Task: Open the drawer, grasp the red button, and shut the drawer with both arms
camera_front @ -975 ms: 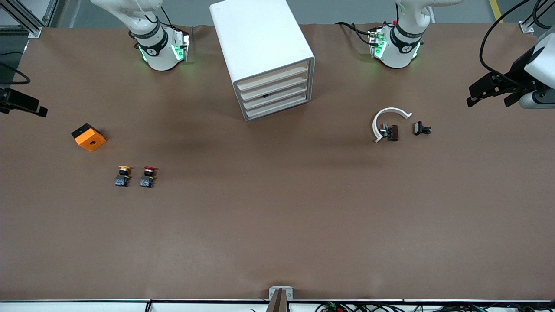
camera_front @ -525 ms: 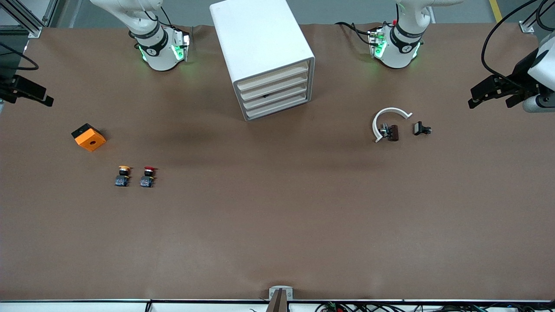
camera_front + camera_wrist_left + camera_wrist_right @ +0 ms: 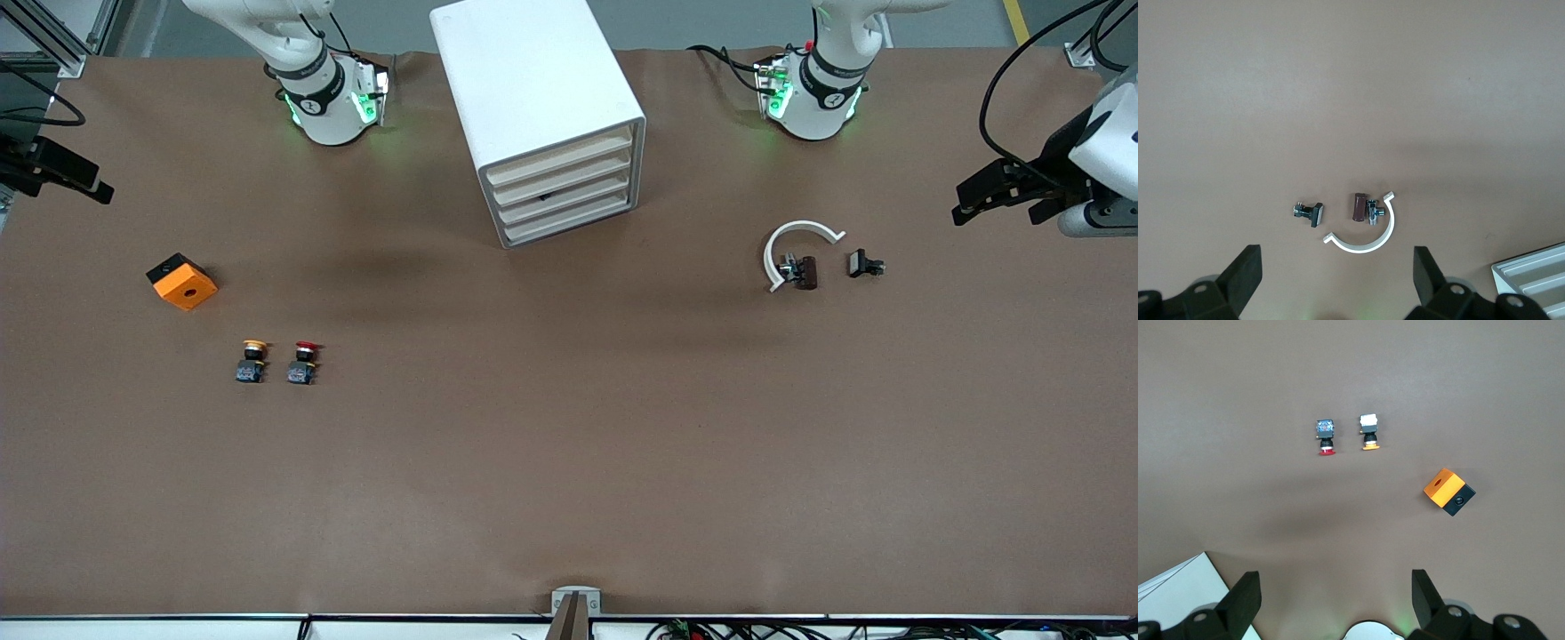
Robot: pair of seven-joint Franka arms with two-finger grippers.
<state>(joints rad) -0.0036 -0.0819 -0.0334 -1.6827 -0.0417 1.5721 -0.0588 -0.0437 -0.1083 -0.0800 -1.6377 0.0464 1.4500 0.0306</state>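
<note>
The small push button with a red mushroom cap and black-and-blue body [image 3: 304, 362] lies on the brown table [image 3: 569, 462], nearer the front camera than the big white boxy cabinet [image 3: 542, 116] and toward the right arm's end. It lies on its side: the long axis runs from cap to body, with the cap toward the cabinet's row and the body toward the camera. Judged light, rigid and liable to roll on the rounded cap; the squarer body is the better place to grip, across its flat sides. A like button with a yellow-orange cap [image 3: 252, 361] lies just beside it, and an orange cube with a hole [image 3: 182, 281] lies toward the right arm's end of the cabinet.

All four cream-fronted drawers [image 3: 560, 191] appear shut.

The right gripper [image 3: 1331, 590] hovers high over the table's edge at its own end, jaws apart. The left gripper [image 3: 1337, 270] hovers over its own end of the table, jaws apart.
</note>
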